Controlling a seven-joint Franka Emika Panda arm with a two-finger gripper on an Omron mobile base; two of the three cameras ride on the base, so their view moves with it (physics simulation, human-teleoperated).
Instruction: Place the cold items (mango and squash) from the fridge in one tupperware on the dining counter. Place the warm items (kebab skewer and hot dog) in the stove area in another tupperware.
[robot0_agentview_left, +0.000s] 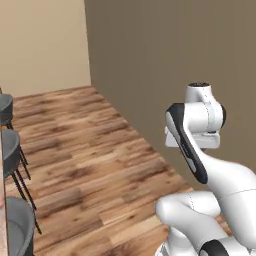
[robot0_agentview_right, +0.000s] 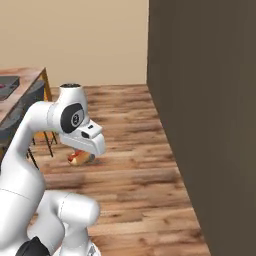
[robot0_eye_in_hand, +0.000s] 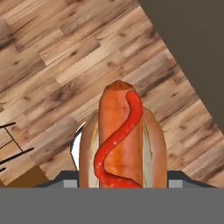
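Nearby, grey stools (robot0_agentview_left: 11, 150), dark wall (robot0_agentview_right: 210, 100), tool (robot0_eye_in_hand: 122, 181) grasping hot dog (robot0_eye_in_hand: 121, 144) over wooden floor (robot0_agentview_left: 90, 165).

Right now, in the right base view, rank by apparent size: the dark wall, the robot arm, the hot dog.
1. Dark wall, largest.
2. Robot arm, though nearness to the camera inflates it.
3. Hot dog, smallest, mostly hidden under the hand.

Hot dog (robot0_eye_in_hand: 123, 140) bottom end cut off at 6 o'clock by the grey gripper body in the hand view; in the right base view mostly hidden under the wrist.

Wood plank floor (robot0_agentview_left: 90, 150), brown wall (robot0_agentview_left: 175, 60), grey stools (robot0_agentview_left: 10, 150)
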